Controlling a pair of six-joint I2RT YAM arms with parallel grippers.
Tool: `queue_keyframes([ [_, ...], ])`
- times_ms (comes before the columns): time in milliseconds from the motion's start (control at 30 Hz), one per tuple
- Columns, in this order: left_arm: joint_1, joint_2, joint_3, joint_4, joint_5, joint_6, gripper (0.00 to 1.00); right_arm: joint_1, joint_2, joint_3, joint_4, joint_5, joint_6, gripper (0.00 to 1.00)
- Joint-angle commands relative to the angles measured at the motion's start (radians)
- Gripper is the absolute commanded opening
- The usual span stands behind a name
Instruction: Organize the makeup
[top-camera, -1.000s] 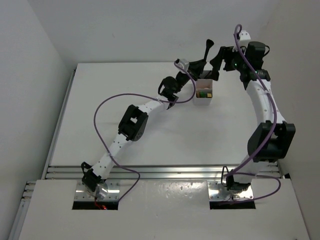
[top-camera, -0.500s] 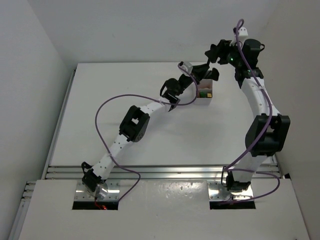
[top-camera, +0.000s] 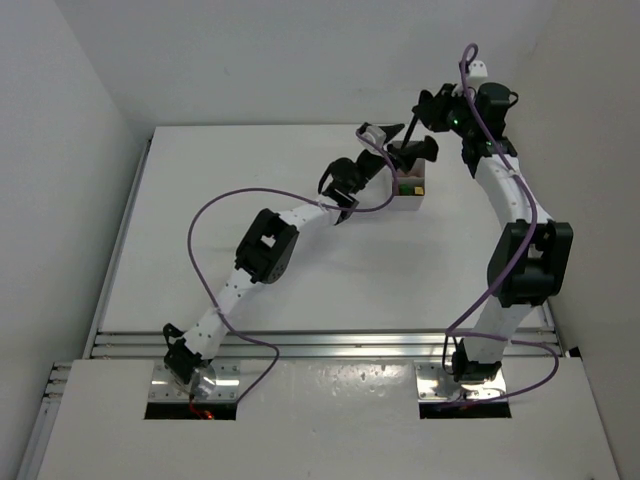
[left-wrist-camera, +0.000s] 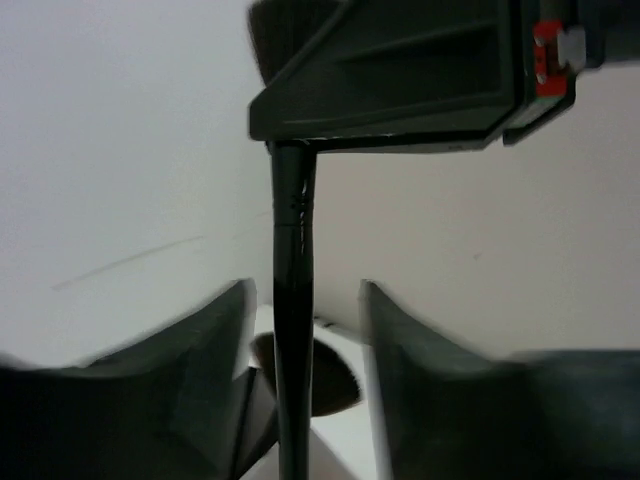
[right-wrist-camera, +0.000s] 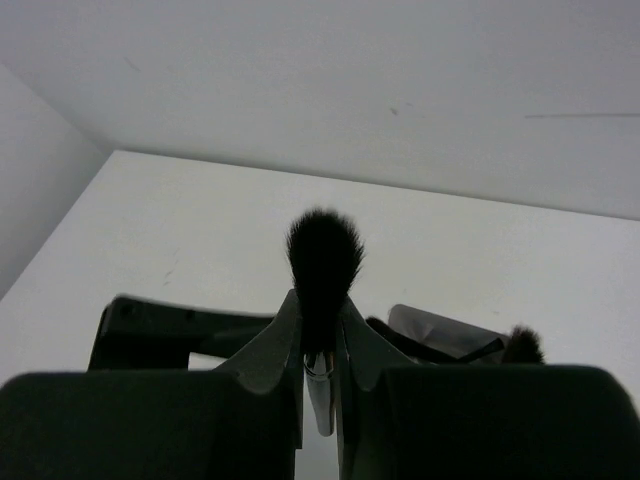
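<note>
A thin black makeup brush (left-wrist-camera: 290, 260) stands upright over the translucent white box (top-camera: 410, 194). My right gripper (right-wrist-camera: 320, 300) is shut on its top end, with the dark bristles (right-wrist-camera: 322, 255) sticking out past the fingertips and the silver ferrule (right-wrist-camera: 320, 395) between the fingers. My left gripper (left-wrist-camera: 305, 290) is open around the handle lower down, with a gap on each side. Below it, another brush head (left-wrist-camera: 325, 375) shows in the box. In the top view the right gripper (top-camera: 428, 112) sits just above the left gripper (top-camera: 398, 152), and a green tube (top-camera: 405, 186) lies in the box.
The box stands right of the middle of the white table (top-camera: 250, 170), close to the back wall. The right wrist view shows the box's rim (right-wrist-camera: 440, 328) with another dark brush (right-wrist-camera: 520, 345) in it, and part of the left gripper's body (right-wrist-camera: 170, 335).
The right gripper came in over the brush and shut on its bristle end. The left gripper, which held the brush upright, has opened. Both arms have shifted slightly towards the box.
</note>
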Motion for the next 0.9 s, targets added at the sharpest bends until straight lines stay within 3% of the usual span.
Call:
queue_keyframes([
  [0,-0.01,-0.122,-0.034,0.036,0.043,0.021,0.98,0.029,-0.045,-0.004,0.049,-0.002,-0.036,0.0],
  [200,0.046,-0.332,-0.276,-0.085,0.123,0.056,0.99,0.029,-0.002,0.039,0.105,0.093,-0.163,0.0],
  [267,0.086,-0.484,-0.463,-0.105,0.174,0.133,0.99,0.028,0.006,0.039,0.125,0.105,-0.214,0.0],
  [400,0.172,-0.736,-0.698,-0.366,0.186,0.286,0.99,0.06,0.018,-0.045,0.242,0.162,-0.266,0.0],
  [433,0.192,-0.778,-0.732,-0.505,0.186,0.321,0.99,0.063,0.021,-0.056,0.26,0.165,-0.272,0.0],
  [567,0.301,-0.978,-0.935,-0.718,0.177,0.378,0.99,0.067,0.099,-0.067,0.358,0.142,-0.24,0.0],
  [867,0.352,-1.232,-1.131,-0.896,0.039,0.355,0.99,0.075,0.228,-0.064,0.423,0.133,-0.378,0.0],
])
